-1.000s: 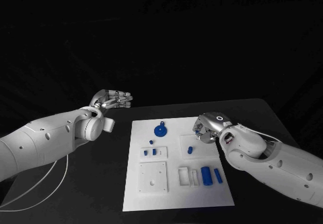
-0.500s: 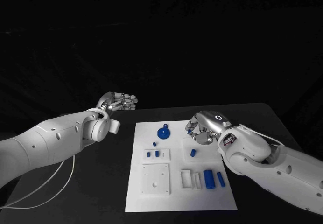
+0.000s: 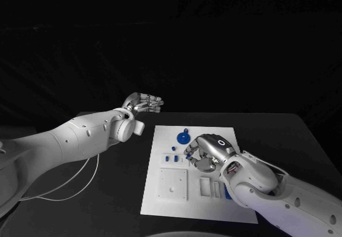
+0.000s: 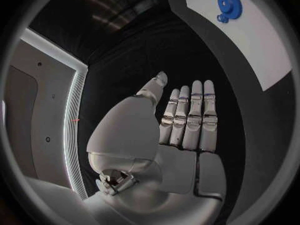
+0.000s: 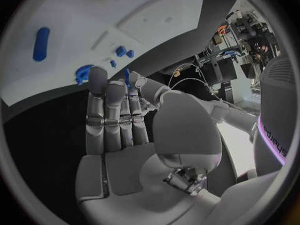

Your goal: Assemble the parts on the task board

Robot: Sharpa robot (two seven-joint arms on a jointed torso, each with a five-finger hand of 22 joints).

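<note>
The left hand [image 3: 145, 104] hovers past the far left corner of the board [image 3: 164, 205], over the dark counter [image 3: 114, 197]. In the head view its fingers look curled and bunched; the left wrist view shows them laid straight and side by side, thumb apart, with nothing in them. A thin white cable [image 3: 67, 187] loops under the left arm, cut off at the edge.

The board is a flat white plate with shallow raised blocks. A square block with small holes [image 3: 173, 183] sits near its left side. Above it are small blue pegs [image 3: 171, 158], too small to tell their shapes. Farther back lies a round blue gear [image 3: 184, 137], toothed at the rim in the left wrist view [image 4: 229, 2].

The right hand [image 3: 206, 153], silver and glossy, hangs over the middle of the board and hides what lies beneath it. Its fingers curl inward; in the right wrist view they stand close together [image 5: 106, 115]. They and the thumb hold a small blue part. A blue cylinder [image 3: 228, 193] peeks out beside the right forearm, mostly covered; the right wrist view shows a blue oblong piece [image 5: 41, 43] lying on the board.
</note>
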